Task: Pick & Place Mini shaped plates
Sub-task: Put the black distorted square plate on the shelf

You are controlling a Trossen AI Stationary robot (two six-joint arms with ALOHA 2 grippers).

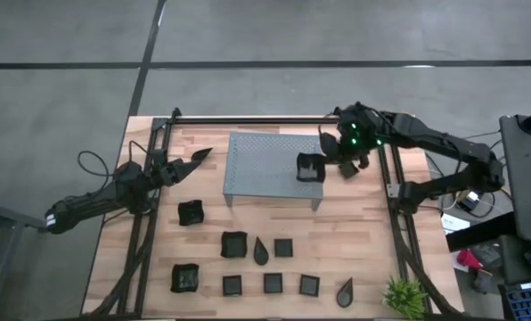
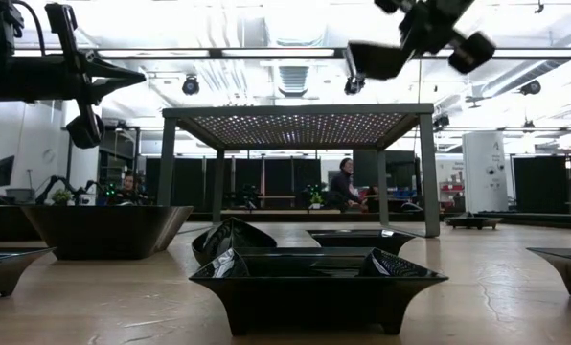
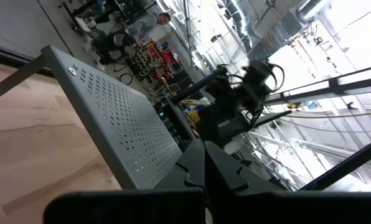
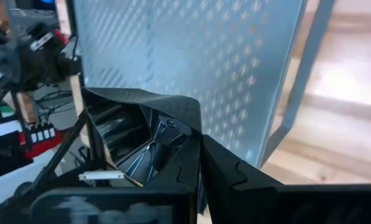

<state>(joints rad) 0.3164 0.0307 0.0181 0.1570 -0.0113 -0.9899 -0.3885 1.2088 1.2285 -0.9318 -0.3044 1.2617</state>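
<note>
The right gripper (image 1: 323, 168) is clamped on a square plate (image 1: 311, 168), holding it above the rack's (image 1: 265, 160) three o'clock edge; the rack top lies toward nine o'clock from it. The left gripper (image 1: 199, 157), closed and empty, hangs off the rack's nine o'clock side, farther away.

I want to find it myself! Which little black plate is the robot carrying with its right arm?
Find the grey rack with holes in the middle of the table. At its right edge, the right gripper is shut on a square black plate, held above the rack. All the other plates lie on the wooden table.
</note>
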